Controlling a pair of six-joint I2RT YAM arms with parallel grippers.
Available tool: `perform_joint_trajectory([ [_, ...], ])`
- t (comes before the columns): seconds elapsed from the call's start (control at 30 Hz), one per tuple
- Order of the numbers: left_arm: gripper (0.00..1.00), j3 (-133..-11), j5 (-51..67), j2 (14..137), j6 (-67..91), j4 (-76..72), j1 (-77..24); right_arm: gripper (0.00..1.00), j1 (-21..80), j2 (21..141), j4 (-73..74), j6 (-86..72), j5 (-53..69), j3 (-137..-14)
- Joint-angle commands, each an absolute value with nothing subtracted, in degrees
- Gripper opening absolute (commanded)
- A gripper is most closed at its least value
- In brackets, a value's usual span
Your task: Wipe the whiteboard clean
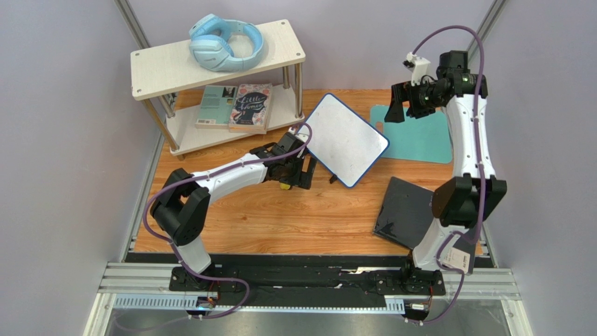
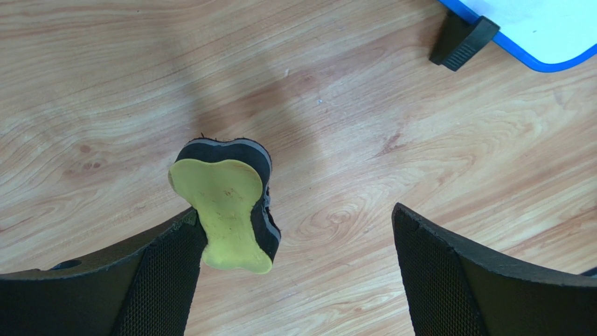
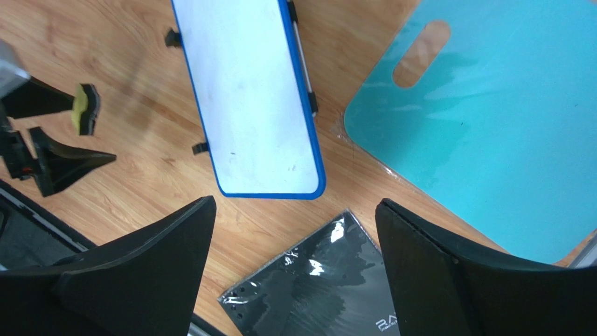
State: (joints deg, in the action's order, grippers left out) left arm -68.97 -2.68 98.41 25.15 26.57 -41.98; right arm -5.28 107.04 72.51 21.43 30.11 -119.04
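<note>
- Firstly, a black glossy panel [image 1: 405, 212] lies flat on the wooden desk [image 1: 294, 217], nearer than the whiteboard [image 1: 347, 140] and to its right, just apart from its near corner.
- To the whiteboard's left, close to its near-left edge, sits the left end effector [image 2: 294, 217], low over the desk with its jaws spread wide and clamping nothing.
- A small eraser [image 2: 223, 210], yellow foam backed with black felt, touches the inner face of one finger of that end effector. The other finger is well clear of it. Whether the eraser rests on the desk cannot be told.
- The whiteboard sits mid-desk, turned cornerwise. It has a blue frame, and a black stand foot [image 2: 464, 40] shows at its edge. Its white face shows only faint specks.
- Just right of the whiteboard a teal mat [image 1: 420, 136] with a slot handle lies flat.
- High above the mat and to the whiteboard's right, the right end effector [image 3: 294, 210] hangs with its fingers wide apart and nothing between them.
- Beyond the whiteboard, to its left, stands a two-tier shelf unit [image 1: 168, 63]. Pale-blue headphones [image 1: 224, 43] are on top, and two books [image 1: 251, 106] are on the lower board.
</note>
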Motion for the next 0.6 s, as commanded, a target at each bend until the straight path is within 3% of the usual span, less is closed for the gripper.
perform_joint_trajectory([
  [0.0, 0.99, -70.76, -0.44, 96.86, 24.69, 27.60, -42.01, 0.90, -4.66, 97.39, 66.45, 18.81, 36.27, -115.14],
  [0.13, 0.99, -70.48, -1.76, 94.22, 26.80, 28.73, -41.66, 0.91, -0.37, 94.66, 69.60, 22.93, 43.93, -112.42],
  [0.27, 0.99, -70.58, 4.29, 90.72, 26.99, 27.43, -40.17, 0.89, 7.45, 96.76, 75.66, 27.68, 47.19, -111.18],
  [0.57, 0.96, -61.18, 17.47, 78.68, 15.83, 18.81, -40.61, 0.82, 14.59, 114.94, 83.13, 25.49, 49.30, -121.19],
])
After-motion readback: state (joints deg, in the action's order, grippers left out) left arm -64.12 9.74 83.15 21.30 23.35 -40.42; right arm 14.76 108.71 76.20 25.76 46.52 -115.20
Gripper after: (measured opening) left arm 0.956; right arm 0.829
